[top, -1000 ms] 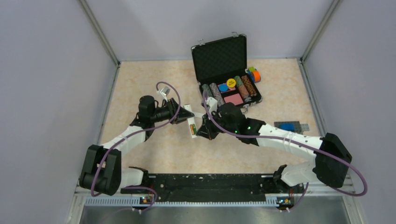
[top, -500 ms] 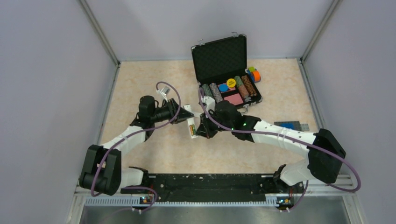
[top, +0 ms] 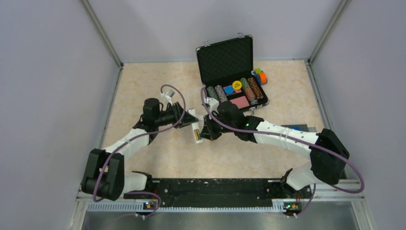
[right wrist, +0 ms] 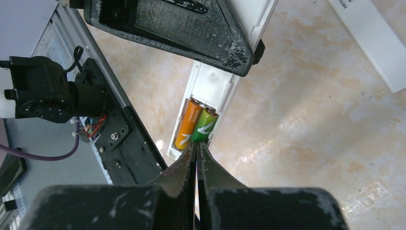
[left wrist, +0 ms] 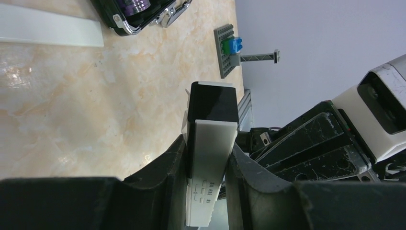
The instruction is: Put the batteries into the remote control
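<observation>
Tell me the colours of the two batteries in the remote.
Orange battery, green battery, in the remote; clearest in the right wrist view.

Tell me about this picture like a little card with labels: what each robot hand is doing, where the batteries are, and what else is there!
left fingers: shut on the remote control
right fingers: shut, tips at the batteries' near ends
orange battery: in the remote's open compartment
green battery: right beside it, same compartment
also there: open black case with chips; grey baseplate carrying a blue brick
</observation>
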Motion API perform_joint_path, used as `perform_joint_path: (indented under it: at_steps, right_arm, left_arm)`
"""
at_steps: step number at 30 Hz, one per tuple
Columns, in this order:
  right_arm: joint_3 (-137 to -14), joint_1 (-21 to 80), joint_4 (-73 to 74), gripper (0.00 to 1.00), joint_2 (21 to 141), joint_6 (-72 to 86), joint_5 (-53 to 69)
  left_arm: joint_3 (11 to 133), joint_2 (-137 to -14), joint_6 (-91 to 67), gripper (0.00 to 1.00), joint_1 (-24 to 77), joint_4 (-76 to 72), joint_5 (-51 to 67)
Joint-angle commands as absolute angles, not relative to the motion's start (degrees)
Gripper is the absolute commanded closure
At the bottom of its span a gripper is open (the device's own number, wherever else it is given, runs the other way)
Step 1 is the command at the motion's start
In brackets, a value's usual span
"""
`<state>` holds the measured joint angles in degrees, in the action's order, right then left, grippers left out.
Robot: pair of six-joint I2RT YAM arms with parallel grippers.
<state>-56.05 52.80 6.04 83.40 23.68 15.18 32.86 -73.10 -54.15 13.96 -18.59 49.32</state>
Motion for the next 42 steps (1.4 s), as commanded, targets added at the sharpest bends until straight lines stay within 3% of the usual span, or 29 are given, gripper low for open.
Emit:
perform_joint_path:
  at_steps: [1, 4, 7, 15, 25, 31, 37, 42]
  right_arm:
    - [-57.4, 51.2, 6.3, 1.00, 85.8, 21.6, 7.1]
    - [-56.4, 51.2, 3.9, 0.96, 82.4, 21.1, 6.6]
    - [-55.2, 51.2, 1.8, 0.79, 78.4, 21.3, 6.0]
    - [-53.8, 50.8, -3.5, 0.49, 67.7, 23.1, 4.4]
    - [-65.7, 45.9, 11.9, 0.46, 82.9, 17.3, 6.2]
    - [-77.2, 44.3, 19.4, 0.43, 100.3, -0.1, 11.0]
    - [-89.3, 44.2, 25.9, 0.43, 115.5, -8.0, 8.2]
    - [-94.4, 44.2, 28.0, 0.41, 120.9, -11.0, 1.7]
  left_arm:
    - [38.5, -69.3, -56.4, 1.00, 16.4, -13.6, 61.3]
    - [42.0, -68.5, -47.2, 1.00, 16.3, -1.6, 56.2]
    - [43.5, -67.5, -40.5, 1.00, 16.1, 6.6, 50.3]
    - [41.2, -63.6, -38.7, 1.00, 12.1, 7.4, 43.0]
    - [36.5, -53.4, -36.9, 1.00, 6.1, 8.6, 40.0]
    - [34.4, -45.8, -36.6, 1.00, 5.5, 12.4, 35.1]
    - [34.1, -38.2, -37.5, 1.00, 5.1, 17.7, 25.3]
    - [34.8, -37.0, -37.0, 1.00, 4.7, 21.0, 23.6]
